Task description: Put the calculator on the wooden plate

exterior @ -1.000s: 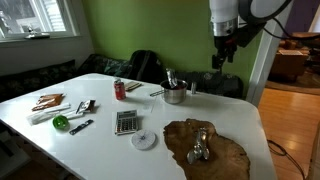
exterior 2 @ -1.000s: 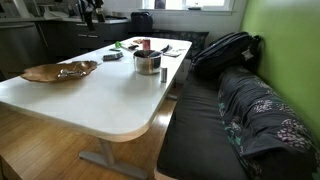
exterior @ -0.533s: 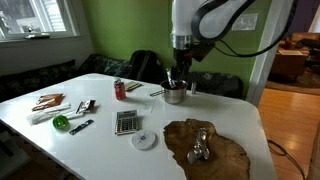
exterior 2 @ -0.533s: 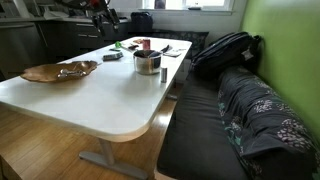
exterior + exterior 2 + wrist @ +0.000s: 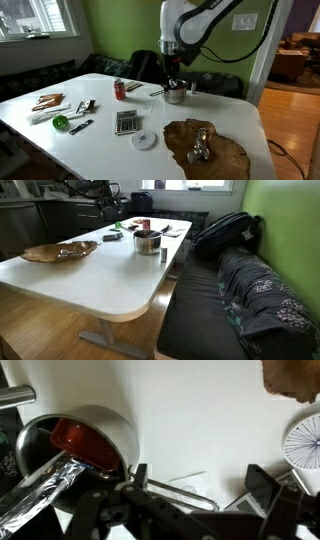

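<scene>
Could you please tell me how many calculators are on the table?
1. The calculator lies flat on the table beside the round white disc, apart from the wooden plate. The far clutter is too small to rule out another.

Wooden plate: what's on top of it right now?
A small shiny metal object lies near the middle of the wooden plate. I cannot tell what it is, and it covers the wood beneath. The calculator lies on the table, off the plate.

The white table (image 5: pixel 100 145) carries calculator (image 5: pixel 126 122), wooden plate (image 5: pixel 205 146), steel pot (image 5: pixel 174 95), white disc (image 5: pixel 145 140).
</scene>
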Action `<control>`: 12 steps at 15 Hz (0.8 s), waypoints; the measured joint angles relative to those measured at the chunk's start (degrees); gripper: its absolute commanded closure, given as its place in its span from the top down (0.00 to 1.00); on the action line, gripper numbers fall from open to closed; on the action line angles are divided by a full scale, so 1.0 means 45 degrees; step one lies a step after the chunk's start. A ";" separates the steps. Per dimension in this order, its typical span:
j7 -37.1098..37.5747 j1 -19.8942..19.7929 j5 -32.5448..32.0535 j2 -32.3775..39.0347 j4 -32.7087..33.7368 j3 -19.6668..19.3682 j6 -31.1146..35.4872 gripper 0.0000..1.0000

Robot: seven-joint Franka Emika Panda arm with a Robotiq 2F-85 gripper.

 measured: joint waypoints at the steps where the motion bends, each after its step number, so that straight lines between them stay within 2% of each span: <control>1: -0.0064 0.0059 0.0549 0.0150 0.0103 0.0048 -0.0021 1.00; 5: -0.0170 0.0598 0.2296 0.1859 0.1413 0.0253 -0.0722 1.00; 10: -0.1683 0.0896 0.2526 0.4500 0.4025 0.0269 0.1014 1.00; 12: -0.2199 0.1072 0.2528 0.5178 0.4982 0.0261 0.1133 1.00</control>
